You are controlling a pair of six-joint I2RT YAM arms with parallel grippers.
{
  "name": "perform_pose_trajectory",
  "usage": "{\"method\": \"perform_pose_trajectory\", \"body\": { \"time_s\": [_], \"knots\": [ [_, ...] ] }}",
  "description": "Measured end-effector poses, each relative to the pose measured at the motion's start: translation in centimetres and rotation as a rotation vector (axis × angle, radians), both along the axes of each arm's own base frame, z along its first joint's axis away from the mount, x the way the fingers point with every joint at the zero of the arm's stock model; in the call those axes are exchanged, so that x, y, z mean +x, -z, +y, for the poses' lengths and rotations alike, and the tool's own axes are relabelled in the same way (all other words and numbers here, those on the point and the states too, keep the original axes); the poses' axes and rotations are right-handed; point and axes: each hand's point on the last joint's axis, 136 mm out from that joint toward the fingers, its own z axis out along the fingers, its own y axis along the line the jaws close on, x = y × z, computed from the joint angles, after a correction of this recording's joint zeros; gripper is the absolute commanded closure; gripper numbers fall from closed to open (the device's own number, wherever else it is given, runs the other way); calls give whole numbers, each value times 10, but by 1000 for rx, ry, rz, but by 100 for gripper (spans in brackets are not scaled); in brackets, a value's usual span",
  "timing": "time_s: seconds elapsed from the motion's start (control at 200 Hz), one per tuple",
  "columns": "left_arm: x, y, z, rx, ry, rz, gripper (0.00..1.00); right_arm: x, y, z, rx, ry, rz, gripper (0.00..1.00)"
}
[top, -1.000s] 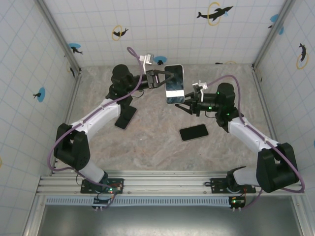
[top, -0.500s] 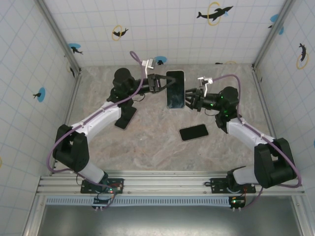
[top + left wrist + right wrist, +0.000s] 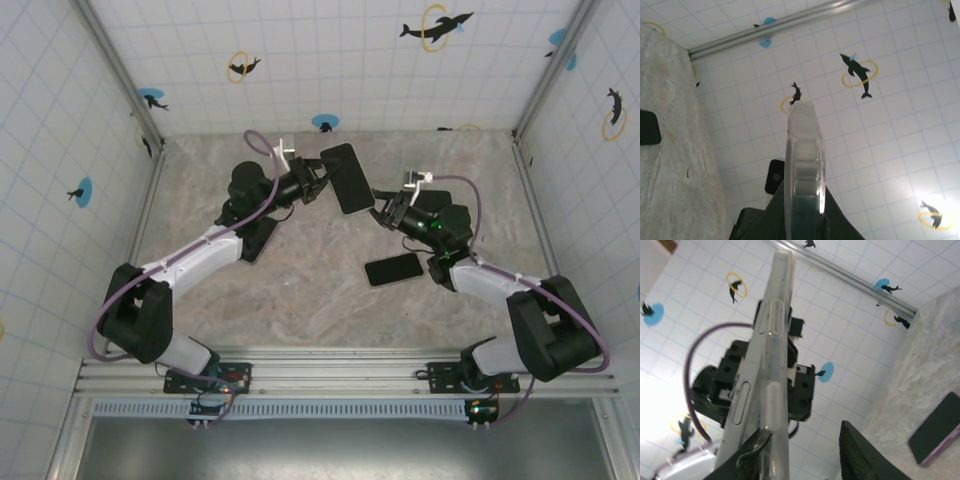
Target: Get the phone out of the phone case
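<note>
Up off the table [image 3: 300, 290] and well into the air, the left gripper [image 3: 322, 181] has its fingers pressed tight on the phone case [image 3: 334, 154], pinching it at one long edge and holding it toward the back wall. The dark phone [image 3: 348, 180] sits inside that clear case, its face tilted up to the overhead camera, so nothing is out yet. From the left wrist the case shows edge-on, a pale translucent band rising straight from between the fingers against the tiled wall. Over on the other side, the right gripper [image 3: 383, 212] is right at the case's near right corner. Its fingers are spread: in the right wrist view one finger [image 3: 747, 460] sits against the lower end of the case, while the other finger [image 3: 860, 450] stands clear of it with open space between. That same view shows the side buttons along the case's edge and the left gripper's black body behind it. Down on the table, a second phone [image 3: 393, 269] lies flat near the right arm, well apart from the held one. A dark flat object [image 3: 262, 240] lies by the left arm, partly hidden under it.
</note>
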Motion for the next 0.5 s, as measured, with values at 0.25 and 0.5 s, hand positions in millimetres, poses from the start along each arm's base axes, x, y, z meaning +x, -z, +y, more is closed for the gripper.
{"method": "perform_pose_trajectory", "body": {
  "time_s": [0.25,0.5],
  "knots": [
    [6,9,4,-11,-46,41,85,1,-4,-2,62,17,53,87],
    [9,28,8,12,-82,83,60,-1,-2,-1,85,5,96,97]
  ]
}}
